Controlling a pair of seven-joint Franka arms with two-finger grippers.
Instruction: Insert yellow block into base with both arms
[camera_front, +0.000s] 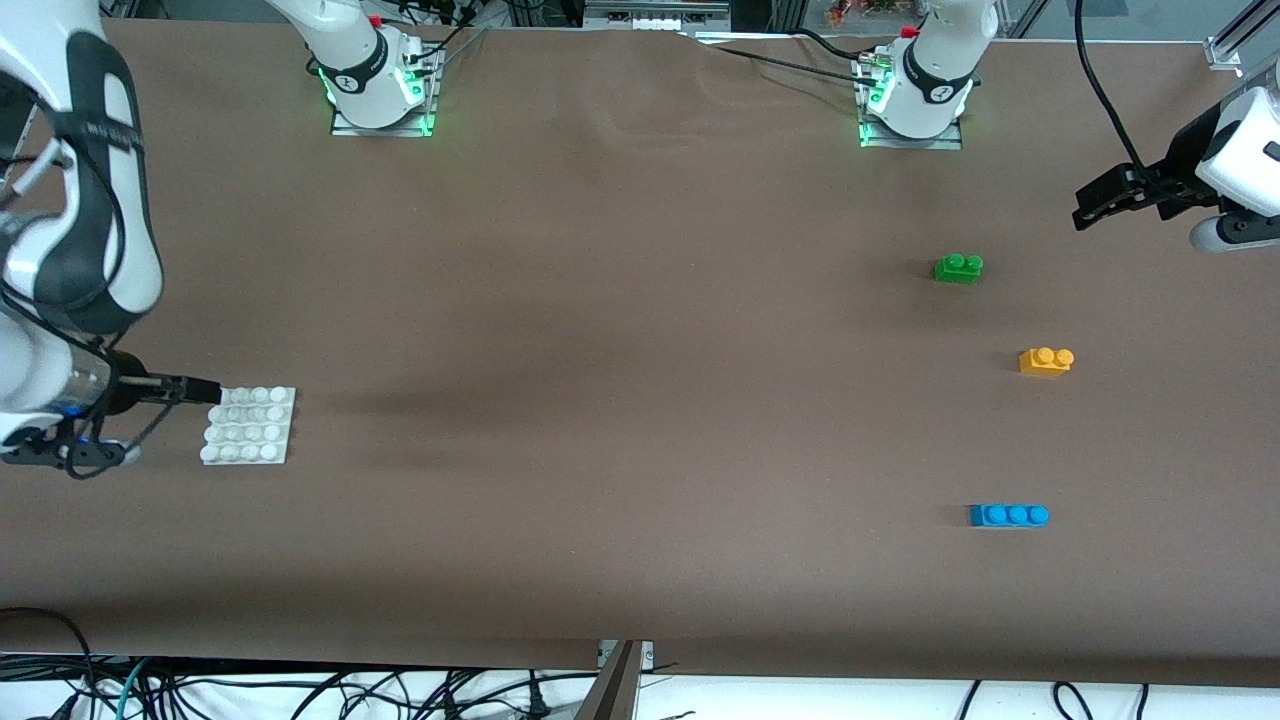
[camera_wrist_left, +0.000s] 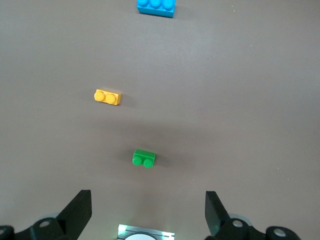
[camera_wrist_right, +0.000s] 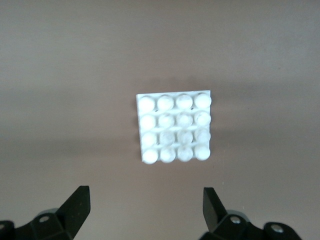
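Note:
The yellow block (camera_front: 1045, 361) (camera_wrist_left: 107, 97) lies on the brown table toward the left arm's end, with two studs up. My left gripper (camera_front: 1085, 205) (camera_wrist_left: 147, 200) hangs open and empty high over that end, apart from every brick. The white studded base (camera_front: 248, 425) (camera_wrist_right: 173, 127) lies flat toward the right arm's end, nothing on it. My right gripper (camera_front: 170, 420) (camera_wrist_right: 145, 192) hovers open and empty beside the base, above the table, not touching it.
A green brick (camera_front: 958, 268) (camera_wrist_left: 144, 158) lies farther from the front camera than the yellow block. A blue brick (camera_front: 1008, 515) (camera_wrist_left: 156, 6) lies nearer to that camera. The arms' bases (camera_front: 378, 95) (camera_front: 912, 105) stand along the table's back edge.

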